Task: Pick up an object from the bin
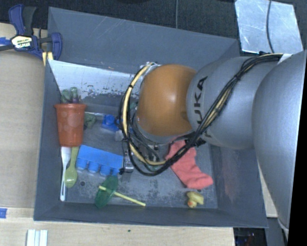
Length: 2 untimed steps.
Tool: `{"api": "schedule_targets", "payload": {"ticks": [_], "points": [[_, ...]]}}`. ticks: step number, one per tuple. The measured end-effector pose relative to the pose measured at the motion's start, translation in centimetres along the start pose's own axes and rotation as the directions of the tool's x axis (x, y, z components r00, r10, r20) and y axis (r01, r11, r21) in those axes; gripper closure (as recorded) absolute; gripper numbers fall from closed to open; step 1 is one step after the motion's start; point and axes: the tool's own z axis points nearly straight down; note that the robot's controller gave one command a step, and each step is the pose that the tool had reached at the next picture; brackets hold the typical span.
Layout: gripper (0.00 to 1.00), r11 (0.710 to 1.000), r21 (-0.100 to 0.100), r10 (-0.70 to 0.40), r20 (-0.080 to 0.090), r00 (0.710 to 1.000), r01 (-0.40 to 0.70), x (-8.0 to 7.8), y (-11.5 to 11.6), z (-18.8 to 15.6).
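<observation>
My gripper (129,160) hangs low in the middle of the bin, mostly hidden beneath the arm's orange cover. It is right beside the right end of a blue studded block (99,160) lying flat on the bin floor. A small blue piece (109,122) lies just to its upper left. A pink cloth (191,166) lies crumpled on its right side. Below it sits a dark green piece with a yellow stick (108,193).
An orange-brown cup (70,123) lies on the left, with a green spoon (70,174) and a white stick (63,178) below it. A greenish item (69,93) sits in the far left corner, a small yellow thing (193,199) at the front right. The arm covers the bin's right.
</observation>
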Motion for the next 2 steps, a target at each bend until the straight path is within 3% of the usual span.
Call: {"api": "schedule_targets", "payload": {"ticks": [1, 2], "points": [[0.00, 1.000, -0.001, 0.003, 0.007, 1.000, -0.003, -0.2, 0.0, -0.4], [0.00, 1.000, -0.001, -0.020, 0.009, 1.000, 0.020, 1.1, -0.7, 4.3]]}}
